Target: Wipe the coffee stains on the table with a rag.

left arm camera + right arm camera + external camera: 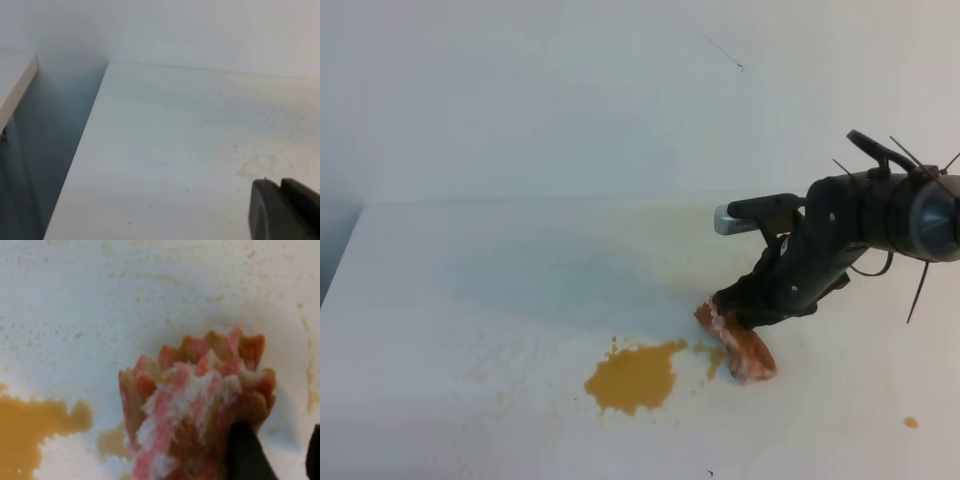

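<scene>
An orange-brown coffee blot lies on the white table near its front, with a small splash beside the rag. A tiny orange-brown dot sits at the front right. The pinkish-brown rag rests on the table just right of the blot. My right gripper is shut on its upper end and presses it down. In the right wrist view the rag fills the middle, the blot is at the lower left, and a dark fingertip grips the cloth. The left gripper shows only as a dark corner.
The table's left edge drops to a dark gap beside a second white surface. A white wall rises behind the table. Faint tan marks stain the table near the left gripper.
</scene>
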